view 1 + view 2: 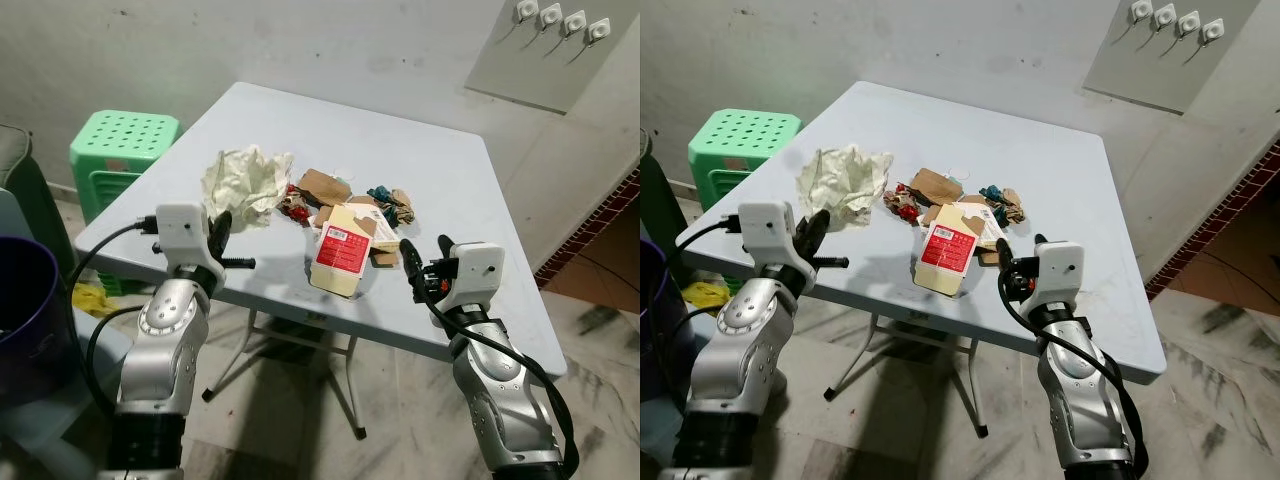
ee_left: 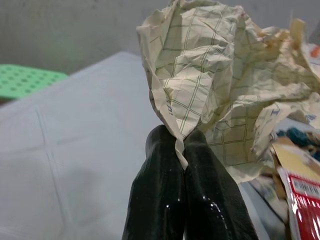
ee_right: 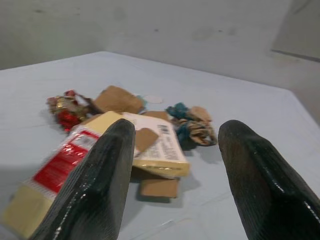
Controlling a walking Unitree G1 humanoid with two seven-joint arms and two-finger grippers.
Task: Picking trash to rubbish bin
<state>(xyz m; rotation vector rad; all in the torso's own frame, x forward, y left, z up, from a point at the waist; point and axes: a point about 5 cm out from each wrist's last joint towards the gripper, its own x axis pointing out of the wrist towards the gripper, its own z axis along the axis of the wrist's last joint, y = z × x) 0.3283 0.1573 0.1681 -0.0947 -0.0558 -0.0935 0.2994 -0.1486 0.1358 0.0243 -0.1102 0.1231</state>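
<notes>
We have our left gripper clenched on a corner of the crumpled checked paper, which bulges just beyond its fingertips, low over the near left part of the counter. Our right gripper hovers released, fingers spread, at the counter's near edge. To the left of it lies the yellow carton with the red label, touching some brown cardboard scraps. A little farther out sit a red wrapper cluster and a teal-and-brown wrapper bundle. The purple bin stands off to the outer side of our left arm, below counter height, near a green stool.

We judge the job barely begun: the paper is gripped but not yet binned, and all the other trash lies on the counter awaiting pickup.
</notes>
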